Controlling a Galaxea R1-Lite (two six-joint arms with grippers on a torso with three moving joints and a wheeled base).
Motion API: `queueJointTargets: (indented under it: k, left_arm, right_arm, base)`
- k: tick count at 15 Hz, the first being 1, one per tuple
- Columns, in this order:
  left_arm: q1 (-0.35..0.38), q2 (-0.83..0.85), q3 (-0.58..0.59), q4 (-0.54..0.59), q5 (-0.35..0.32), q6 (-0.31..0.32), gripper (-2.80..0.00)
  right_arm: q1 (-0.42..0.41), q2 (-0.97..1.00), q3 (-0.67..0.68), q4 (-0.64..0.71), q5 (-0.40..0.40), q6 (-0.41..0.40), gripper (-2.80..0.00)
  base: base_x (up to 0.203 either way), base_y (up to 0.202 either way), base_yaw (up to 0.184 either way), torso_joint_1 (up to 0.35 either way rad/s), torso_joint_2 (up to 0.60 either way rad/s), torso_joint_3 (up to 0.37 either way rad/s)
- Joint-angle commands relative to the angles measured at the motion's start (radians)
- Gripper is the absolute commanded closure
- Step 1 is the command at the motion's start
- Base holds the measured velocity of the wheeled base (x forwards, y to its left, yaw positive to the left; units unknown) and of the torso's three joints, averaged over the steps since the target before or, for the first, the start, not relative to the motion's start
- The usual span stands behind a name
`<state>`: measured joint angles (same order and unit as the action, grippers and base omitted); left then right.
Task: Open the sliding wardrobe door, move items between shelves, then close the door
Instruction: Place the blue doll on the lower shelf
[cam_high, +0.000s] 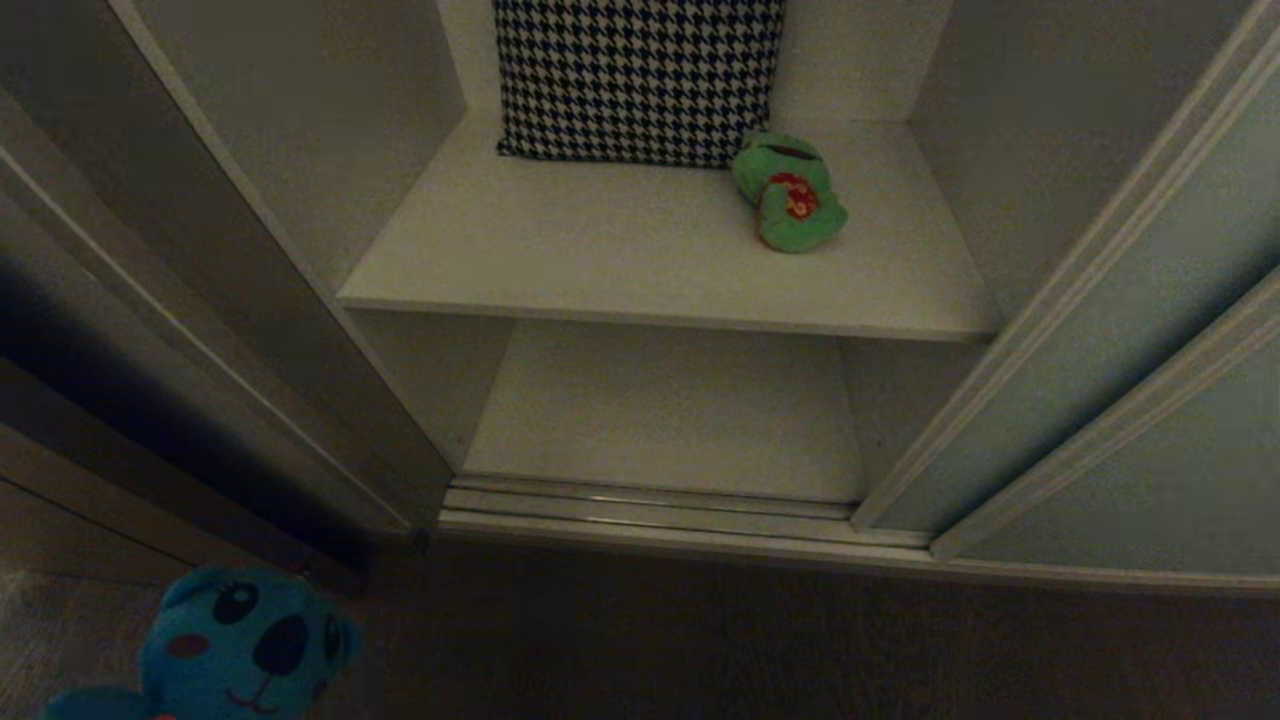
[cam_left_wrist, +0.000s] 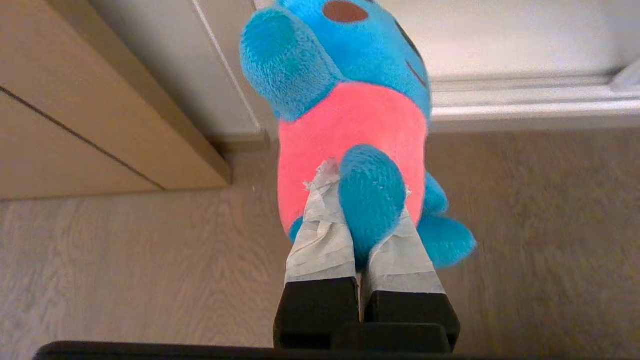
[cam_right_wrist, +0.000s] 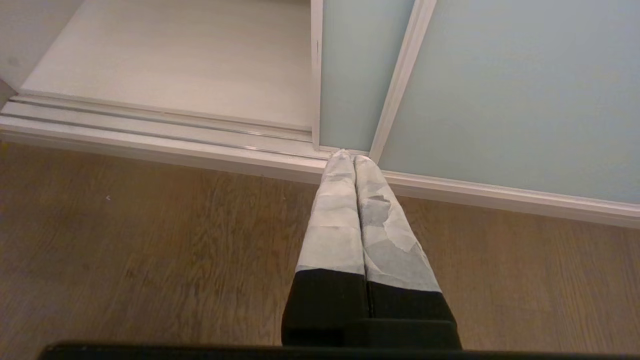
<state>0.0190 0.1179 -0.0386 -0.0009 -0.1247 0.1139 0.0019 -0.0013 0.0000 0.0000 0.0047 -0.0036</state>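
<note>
My left gripper (cam_left_wrist: 367, 195) is shut on a leg of the teal-blue bear (cam_left_wrist: 350, 125), which has a red belly. It holds the bear above the floor, outside the wardrobe at its lower left corner (cam_high: 240, 645). The green frog (cam_high: 790, 195) lies on the upper white shelf (cam_high: 560, 250), to the right. Nothing lies on the lower shelf (cam_high: 660, 420). The pale grey-green sliding wardrobe door (cam_high: 1130, 330) stands slid to the right, so the compartment is open. My right gripper (cam_right_wrist: 352, 159) is shut and empty, low over the floor by the door's (cam_right_wrist: 500, 90) bottom edge.
A black-and-white houndstooth pillow (cam_high: 635, 75) leans at the back of the upper shelf, just left of the frog. A metal floor track (cam_high: 650, 510) runs along the wardrobe's front. Light tan panelling (cam_high: 150, 350) flanks the opening on the left. The floor (cam_high: 700, 650) is wood.
</note>
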Motion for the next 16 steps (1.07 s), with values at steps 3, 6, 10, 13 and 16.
queueJointTargets:
  k: [3,6,10,13,16]
  left_arm:
    - [-0.016,-0.112,-0.037,0.116,-0.001,-0.093,0.0]
    - [-0.016,-0.112,-0.034,0.119,0.067,-0.078,0.0]
    - [-0.016,-0.113,0.024,0.042,0.093,0.009,0.0]
    - [-0.017,-0.113,0.009,0.087,0.085,0.009,0.0]
    - [-0.016,-0.113,0.009,0.088,0.085,0.009,0.0]
  right_arm:
    - [0.001,-0.003,0.002,0.0,0.0,-0.001,0.0]
    - [0.0,-0.003,0.002,0.0,0.0,-0.001,0.0]
    - [0.001,-0.003,0.002,0.0,0.0,0.0,0.0]
    - [0.0,-0.003,0.002,0.0,0.0,0.0,0.0]
    - [0.0,-0.003,0.002,0.0,0.0,-0.001,0.0]
  base:
    - [0.0,0.0,0.0,0.0,0.0,0.0]
    - [0.0,0.0,0.0,0.0,0.0,0.0]
    - [0.0,0.0,0.0,0.0,0.0,0.0]
    - [0.0,0.0,0.0,0.001,0.0,-0.021]
    - [0.0,0.0,0.0,0.004,0.0,-0.156]
